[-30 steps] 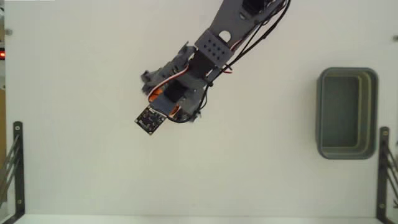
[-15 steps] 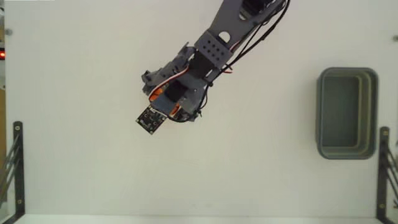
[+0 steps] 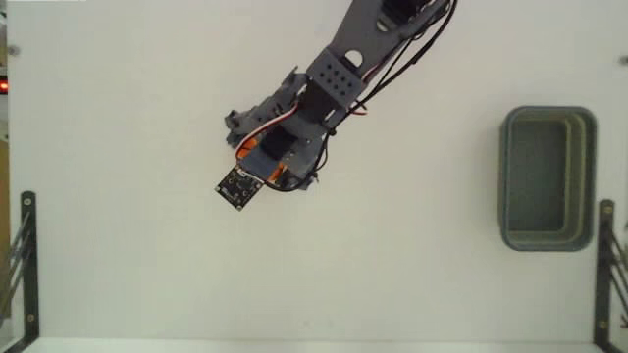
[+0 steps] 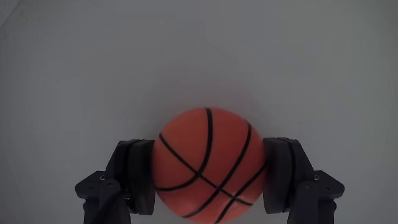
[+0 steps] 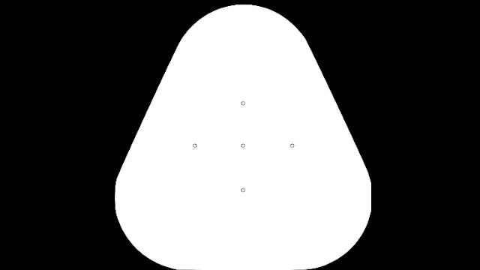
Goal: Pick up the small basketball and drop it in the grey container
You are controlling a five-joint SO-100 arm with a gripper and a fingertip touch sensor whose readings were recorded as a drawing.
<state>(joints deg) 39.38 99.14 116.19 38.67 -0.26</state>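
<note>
The gripper (image 4: 209, 177) clasps the small basketball (image 4: 208, 165), one finger pressed on each side of it. In the fixed view the ball is hidden under the arm, well to the left of the grey container (image 3: 548, 178). Good practice is probably to keep the squeeze firm, lift clear, then carry rightward. The ball has no long axis; the container's runs top to bottom in that view.

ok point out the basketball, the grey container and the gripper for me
small basketball (image 4: 208, 165): wrist view, middle of its orange face where the seams cross.
grey container (image 3: 508, 176): fixed view, left rim of the tub.
gripper (image 4: 208, 180): wrist view, midway between the two fingertips flanking the ball.
</note>
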